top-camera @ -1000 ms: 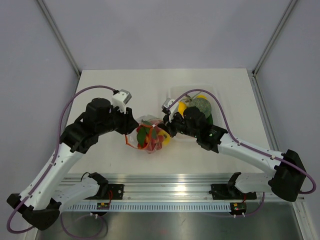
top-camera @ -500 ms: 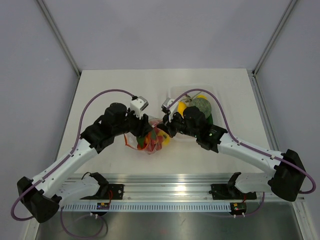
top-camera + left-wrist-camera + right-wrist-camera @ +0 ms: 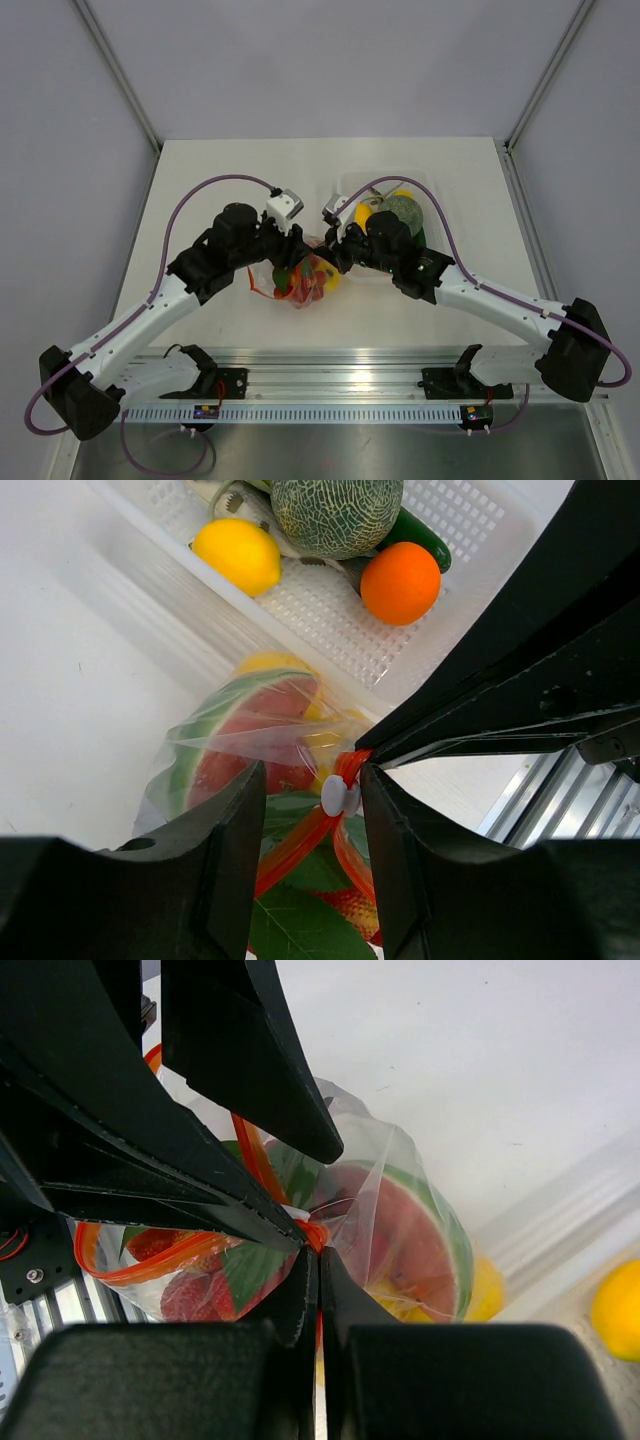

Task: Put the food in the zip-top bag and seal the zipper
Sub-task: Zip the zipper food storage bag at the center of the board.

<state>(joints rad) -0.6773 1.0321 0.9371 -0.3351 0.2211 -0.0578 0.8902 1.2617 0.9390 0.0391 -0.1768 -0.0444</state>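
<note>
The clear zip-top bag (image 3: 303, 277) lies mid-table, holding a watermelon slice (image 3: 240, 730), strawberries (image 3: 190, 1295) and green leaves. Its red-orange zipper (image 3: 300, 845) carries a white slider (image 3: 340, 795). My left gripper (image 3: 312, 780) is open and straddles the slider; the slider sits against the right finger, the left finger stands apart. My right gripper (image 3: 318, 1252) is shut on the bag's edge at the zipper's end, tip to tip with the left gripper (image 3: 300, 250). More food, a lemon (image 3: 238, 552), an orange (image 3: 400, 580) and a netted melon (image 3: 335, 510), lies in the tray.
The white perforated tray (image 3: 432, 205) stands at the back right, just beyond the bag, with a green vegetable (image 3: 425, 540) beside the orange. Both arms meet over the bag. A metal rail (image 3: 330, 385) runs along the near edge.
The left arm has swung right along the bag to its right end and its jaws have opened wider. The right arm and the bag have stayed put.
</note>
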